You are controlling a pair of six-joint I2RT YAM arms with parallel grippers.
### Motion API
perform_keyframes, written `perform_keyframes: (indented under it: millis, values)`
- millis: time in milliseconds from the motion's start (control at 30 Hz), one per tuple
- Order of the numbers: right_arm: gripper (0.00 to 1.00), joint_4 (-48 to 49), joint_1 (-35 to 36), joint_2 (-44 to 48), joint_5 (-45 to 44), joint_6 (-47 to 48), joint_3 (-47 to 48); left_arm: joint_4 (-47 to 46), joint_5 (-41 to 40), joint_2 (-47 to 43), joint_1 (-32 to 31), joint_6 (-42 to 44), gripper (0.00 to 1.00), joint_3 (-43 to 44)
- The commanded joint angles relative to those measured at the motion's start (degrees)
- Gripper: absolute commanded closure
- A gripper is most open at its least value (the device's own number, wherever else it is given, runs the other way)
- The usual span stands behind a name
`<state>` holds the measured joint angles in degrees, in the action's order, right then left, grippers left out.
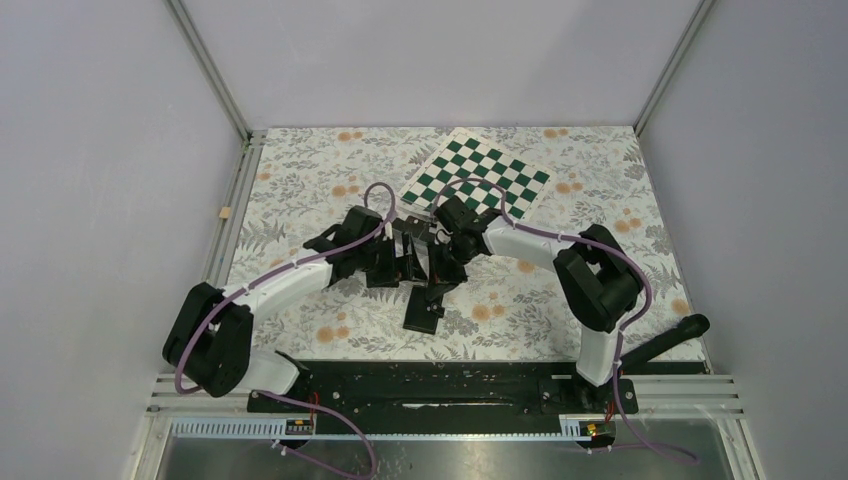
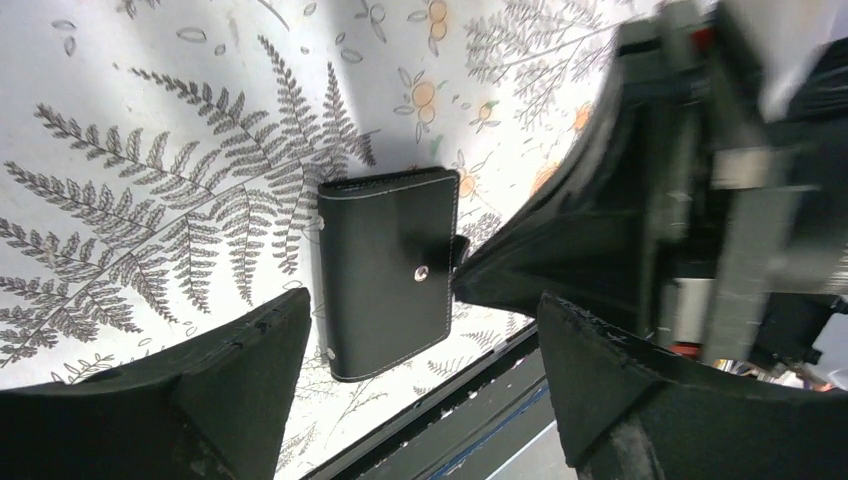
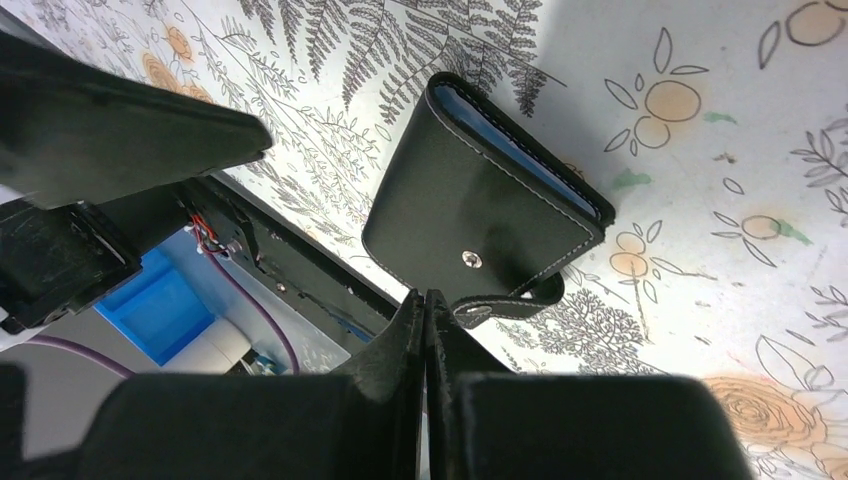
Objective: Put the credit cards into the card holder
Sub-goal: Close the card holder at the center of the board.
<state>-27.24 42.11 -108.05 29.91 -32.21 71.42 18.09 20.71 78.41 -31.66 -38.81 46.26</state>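
Two tools: left tool spread wide, holder ahead of it; right tool pinched shut, seemingly touching the tab just ahead.

The card holder is a small black bifold wallet with pale stitching along its edges, lying flat and folded shut on the flowered counter, toward the middle of its near part. A round metal snap stud shows bare on its upper face. The snap tab curls loose from one edge and is not pressed onto the stud. Along the open long side the thin blue edge of a credit card shows between the two leaves; how many cards sit inside cannot be told
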Motion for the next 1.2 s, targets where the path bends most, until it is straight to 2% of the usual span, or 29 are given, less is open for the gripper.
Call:
perform_keyframes:
  millis: [0,67,233,400,933,1167]
  values:
    - [1.0,-2.2,-1.8,5.28,-2.48,1.06,0.23,1.07,2.73,2.23,-2.21,3.61,0.2,0.21]
    - [1.0,-3.82,-2.39,5.93,-2.93,2.07,-1.0,1.53,2.27,3.29,-4.0,4.06,0.26,0.84]
    - [1.0,-6.0,-2.42,8.09,-2.83,4.08,-5.49,1.7,1.24,5.01,-6.82,3.41,0.33,1.72]
    - [1.0,-5.82,-2.43,8.06,-0.53,4.67,-8.2,1.9,0.01,7.08,-8.19,3.14,0.36,1.64]
    - [1.0,-3.9,-1.04,-1.27,2.13,3.06,-0.04,0.55,-3.62,10.27,-8.96,1.13,0.39,2.01]
    - [1.0,-3.87,-0.63,-5.25,2.08,3.12,2.39,1.31,-5.08,12.84,-8.97,1.36,0.46,3.22]
